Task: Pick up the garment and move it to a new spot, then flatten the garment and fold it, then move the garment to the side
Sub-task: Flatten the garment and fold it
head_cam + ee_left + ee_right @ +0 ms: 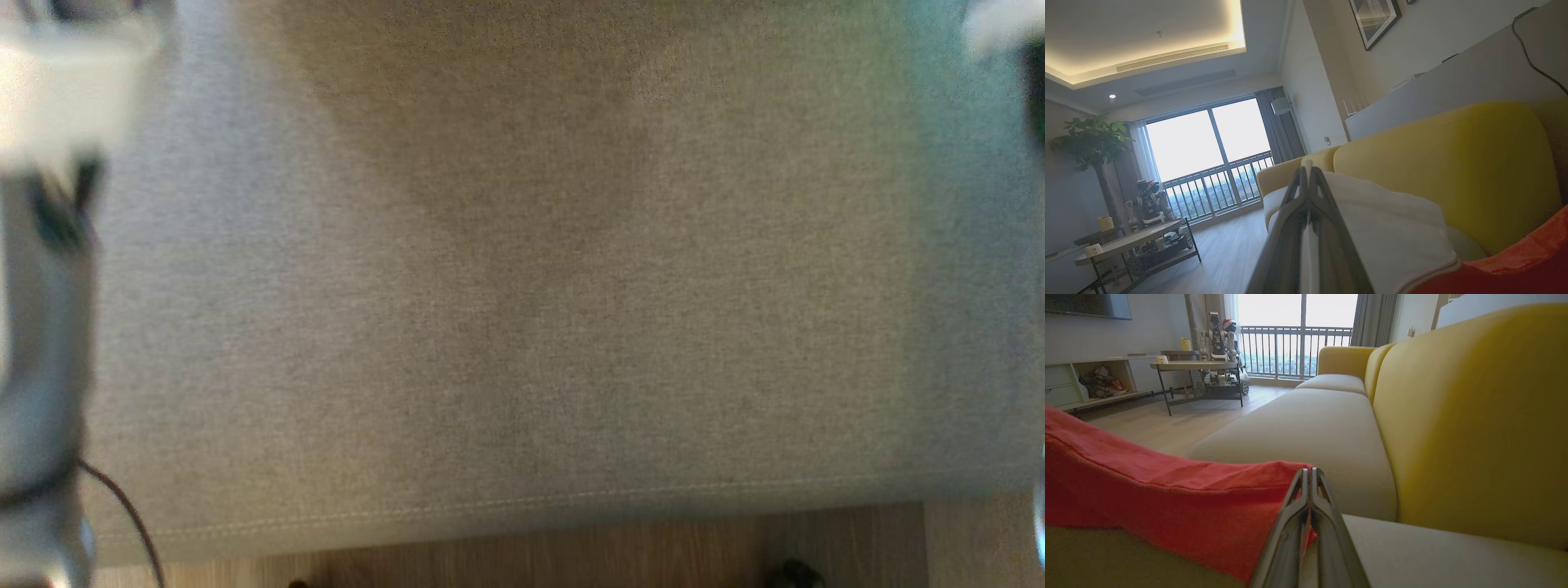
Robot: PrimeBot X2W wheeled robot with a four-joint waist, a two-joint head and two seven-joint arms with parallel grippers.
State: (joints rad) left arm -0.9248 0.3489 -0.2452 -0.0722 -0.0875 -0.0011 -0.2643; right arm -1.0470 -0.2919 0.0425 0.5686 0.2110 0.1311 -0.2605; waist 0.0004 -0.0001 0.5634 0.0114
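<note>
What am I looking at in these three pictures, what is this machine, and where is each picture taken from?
This is a wheeled robot with two arms, each ending in a two-fingered gripper. The blurry picture is from its head, looking down on a grey sofa seat, with wooden floor at the bottom. The other two are from cameras on its wrists, looking out along each arm's end. The left gripper is shut and seems to pinch some white cloth. The right gripper is shut too and seems to pinch the edge of a red garment, beside the yellow sofa back.
</note>
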